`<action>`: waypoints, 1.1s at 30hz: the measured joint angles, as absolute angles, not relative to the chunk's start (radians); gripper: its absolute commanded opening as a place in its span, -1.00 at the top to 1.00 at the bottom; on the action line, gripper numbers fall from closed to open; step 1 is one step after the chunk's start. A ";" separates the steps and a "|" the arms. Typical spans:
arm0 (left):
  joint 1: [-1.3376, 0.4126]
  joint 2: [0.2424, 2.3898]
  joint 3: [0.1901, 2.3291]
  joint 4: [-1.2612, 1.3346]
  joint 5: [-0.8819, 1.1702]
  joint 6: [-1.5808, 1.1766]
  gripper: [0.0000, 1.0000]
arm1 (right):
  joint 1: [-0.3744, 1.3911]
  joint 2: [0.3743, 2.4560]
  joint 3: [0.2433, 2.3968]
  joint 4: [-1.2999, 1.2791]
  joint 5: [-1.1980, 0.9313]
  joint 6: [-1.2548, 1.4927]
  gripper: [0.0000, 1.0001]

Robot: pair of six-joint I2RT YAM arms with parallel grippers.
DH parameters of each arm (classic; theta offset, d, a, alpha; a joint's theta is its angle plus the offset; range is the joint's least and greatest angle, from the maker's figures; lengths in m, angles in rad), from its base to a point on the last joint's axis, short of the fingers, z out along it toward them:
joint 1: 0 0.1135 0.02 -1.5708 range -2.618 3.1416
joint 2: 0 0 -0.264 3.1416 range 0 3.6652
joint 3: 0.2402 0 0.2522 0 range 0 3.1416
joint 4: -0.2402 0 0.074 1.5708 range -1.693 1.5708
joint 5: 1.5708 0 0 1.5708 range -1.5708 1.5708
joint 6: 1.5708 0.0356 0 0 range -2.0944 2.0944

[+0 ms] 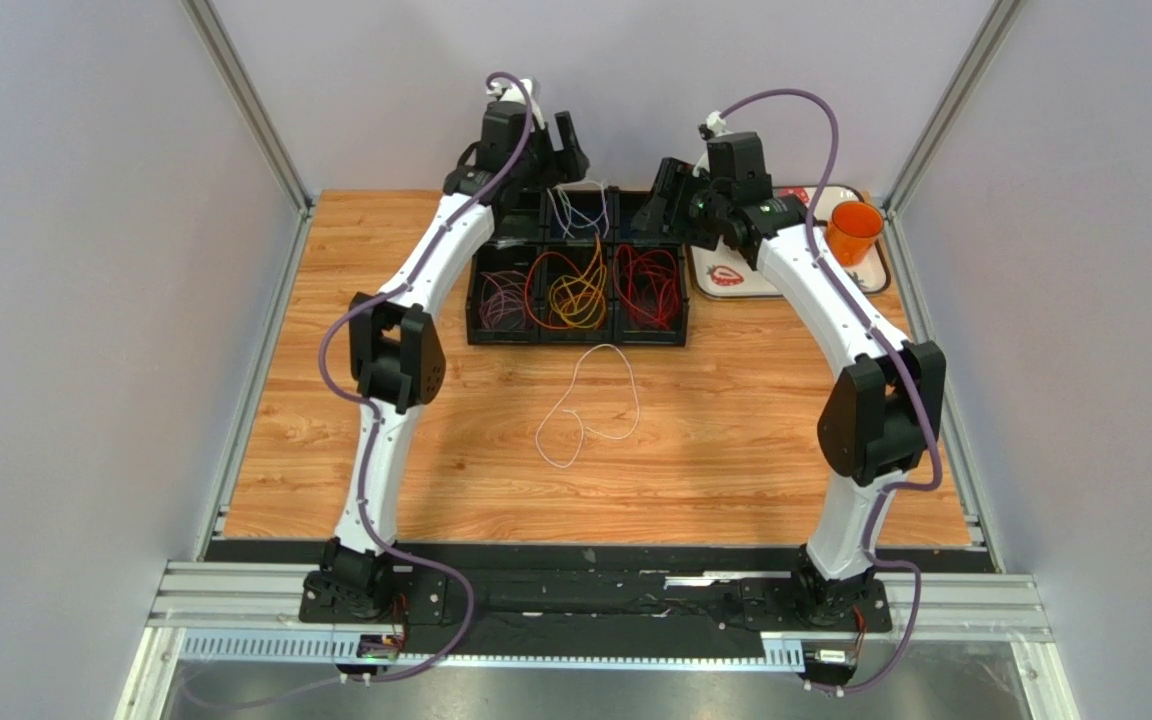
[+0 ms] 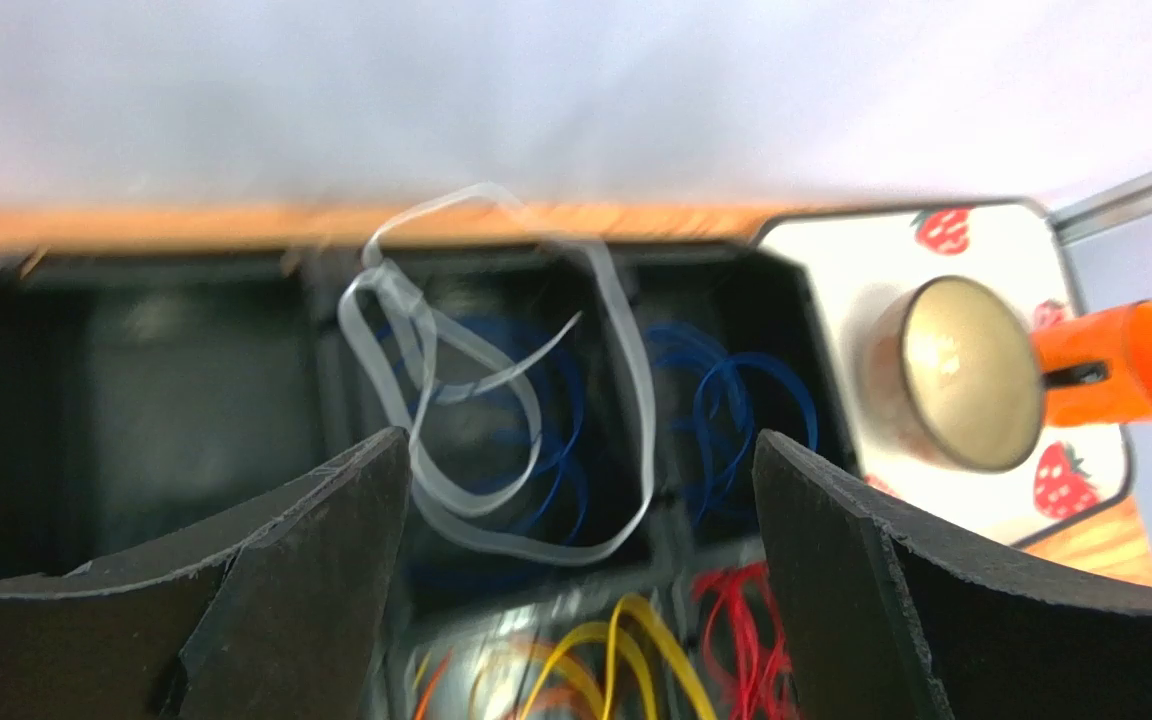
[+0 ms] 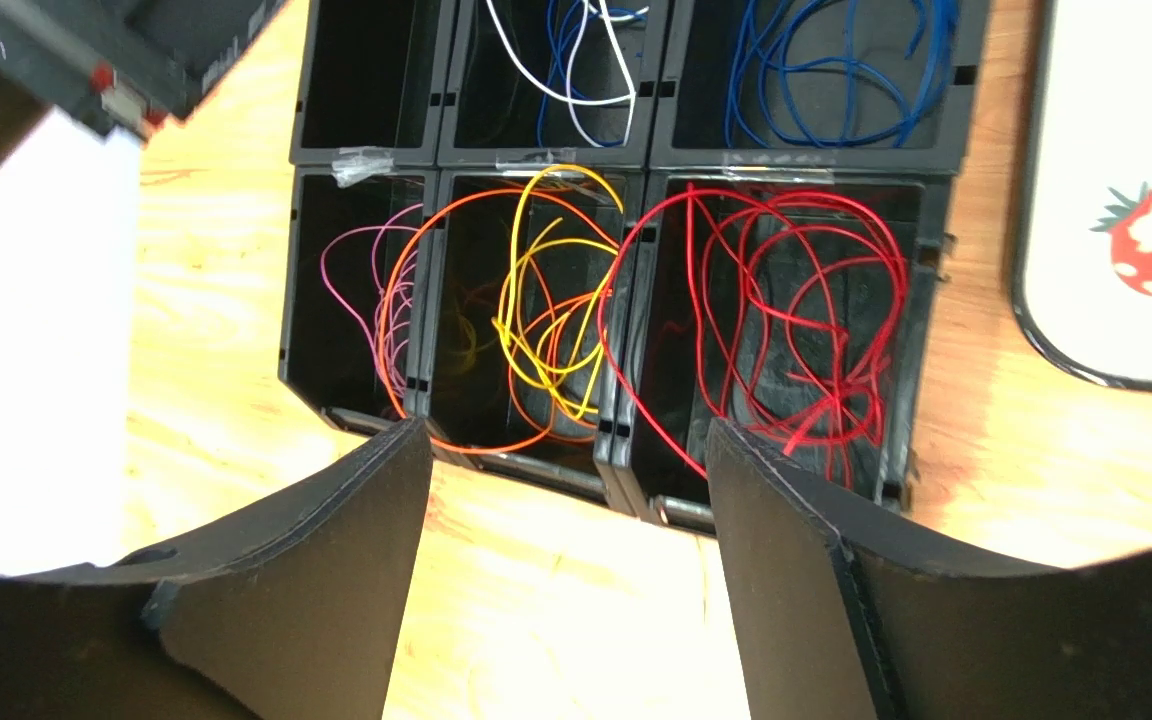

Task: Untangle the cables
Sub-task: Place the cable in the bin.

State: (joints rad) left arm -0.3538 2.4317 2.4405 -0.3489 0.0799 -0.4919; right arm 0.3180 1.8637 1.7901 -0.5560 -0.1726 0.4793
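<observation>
The cables lie sorted in a black bin (image 1: 579, 339): purple (image 3: 372, 278), orange and yellow (image 3: 545, 300) and red (image 3: 778, 300) in the front row, blue (image 3: 823, 75) in the back. My left gripper (image 2: 579, 443) stands open above the back row. A blurred white cable (image 2: 507, 405) loops between its fingers, over the middle back compartment and close to the left finger (image 2: 342, 525). I cannot tell whether it touches the finger. Another white cable (image 1: 587, 402) lies loose on the table in front of the bin. My right gripper (image 3: 567, 428) is open over the right part of the bin, holding nothing.
A white tray with strawberry prints (image 1: 717, 278) sits right of the bin, and an orange cup (image 1: 854, 230) stands on it. In the top external view my left gripper (image 1: 560, 150) and right gripper (image 1: 668, 192) hover close together over the bin's back edge.
</observation>
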 measured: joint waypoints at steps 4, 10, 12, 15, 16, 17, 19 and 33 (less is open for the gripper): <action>-0.351 2.311 2.327 -0.462 0.023 -0.493 -0.86 | 0.320 1.818 1.778 -0.589 -0.155 0.479 -0.41; -0.340 2.028 2.048 -0.601 -0.052 -0.492 -0.86 | 0.361 1.714 1.672 -0.638 -0.109 0.473 -0.42; -0.339 1.925 1.946 -0.642 -0.070 -0.489 -0.84 | 0.400 1.687 1.631 -0.657 -0.088 0.469 -0.42; -0.339 1.790 1.810 -0.690 -0.081 -0.483 -0.74 | 0.475 1.661 1.570 -0.675 -0.061 0.457 -0.42; -0.339 1.744 1.755 -0.699 -0.080 -0.480 -0.71 | 0.499 1.657 1.549 -0.681 -0.054 0.454 -0.42; -0.339 1.708 1.711 -0.707 -0.077 -0.480 -0.65 | 0.527 1.654 1.524 -0.688 -0.048 0.450 -0.42; -0.339 1.622 1.579 -0.706 -0.061 -0.482 -0.57 | 0.568 1.654 1.488 -0.696 -0.037 0.445 -0.42; -0.619 1.505 1.156 -0.572 -0.068 -0.478 -0.50 | 0.584 1.460 1.184 -0.694 0.120 0.464 -0.59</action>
State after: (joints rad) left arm -0.6189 1.5055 1.1564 -0.5716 -0.0677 -0.4782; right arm 0.5842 1.4597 1.1839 -0.6945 0.1200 0.4644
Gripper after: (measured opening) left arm 0.756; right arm 0.775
